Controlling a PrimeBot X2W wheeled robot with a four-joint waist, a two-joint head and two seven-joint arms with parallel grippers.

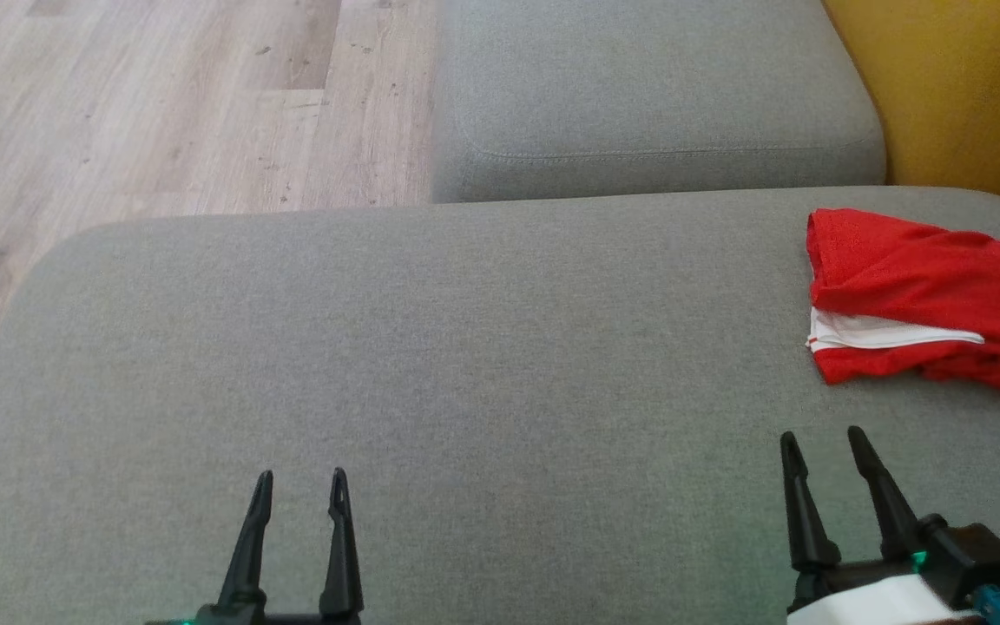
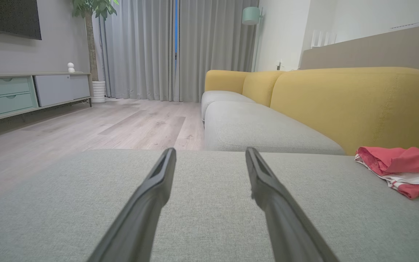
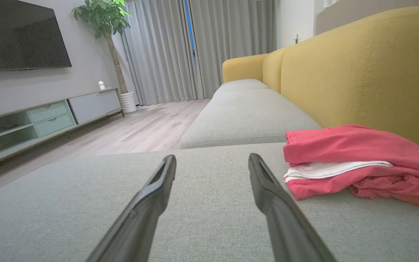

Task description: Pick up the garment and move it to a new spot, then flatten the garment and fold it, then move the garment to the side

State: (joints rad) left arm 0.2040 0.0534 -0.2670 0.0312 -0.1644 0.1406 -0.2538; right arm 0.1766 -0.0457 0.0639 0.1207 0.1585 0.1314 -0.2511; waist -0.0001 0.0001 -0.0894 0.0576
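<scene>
The garment (image 1: 925,299) is red with a white layer showing. It lies loosely folded at the far right of the grey sofa seat (image 1: 465,365), close to the yellow backrest. It also lies at the right of the left wrist view as the garment (image 2: 402,169) and right of the fingers in the right wrist view as the garment (image 3: 355,163). My right gripper (image 1: 821,438) is open and empty, a short way in front of the garment. My left gripper (image 1: 302,477) is open and empty over bare seat at the lower left.
A second grey seat cushion (image 1: 656,95) adjoins at the back, with the yellow backrest (image 1: 969,87) on the right. Wooden floor (image 1: 144,104) lies beyond the seat's left and far edge. A TV cabinet (image 3: 46,116), potted plant (image 3: 104,22) and curtains (image 2: 180,47) stand across the room.
</scene>
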